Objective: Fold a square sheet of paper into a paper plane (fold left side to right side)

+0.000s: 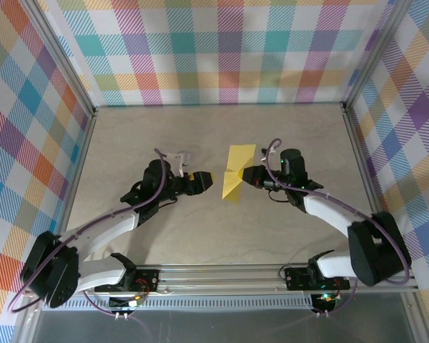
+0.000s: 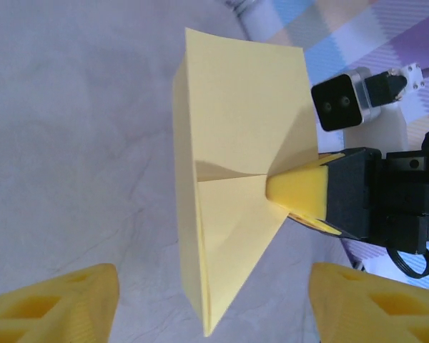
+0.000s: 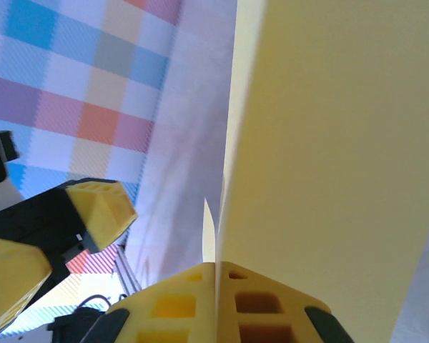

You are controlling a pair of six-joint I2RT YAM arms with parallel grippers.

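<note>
Near the middle of the pale table (image 1: 200,128), a little right of centre, the yellow sheet of paper (image 1: 237,174) is seen, already folded into a narrow shape. In the left wrist view it is shown broad at one end and tapering to a point at the other. A crease is seen running across it from the long straight edge to the slanted edge. Along the straight edge the layers are doubled. The sheet is pinched at its right side by the right gripper (image 1: 247,176), whose jaws are closed flat on the paper. In the right wrist view the yellow fingertips (image 3: 179,304) are pressed together with the paper's edge caught between them, and the paper is seen rising steeply in front of that camera. The left gripper (image 1: 204,180) is held just to the left of the sheet and apart from it, with its jaws spread wide and nothing gripped. Its yellow fingers (image 2: 57,307) are seen at the two lower corners of its own view, and the pointed end of the paper lies in line with the gap between them, untouched. The sheet's left edge is lifted off the table. The table is enclosed by checked walls (image 1: 214,50).
</note>
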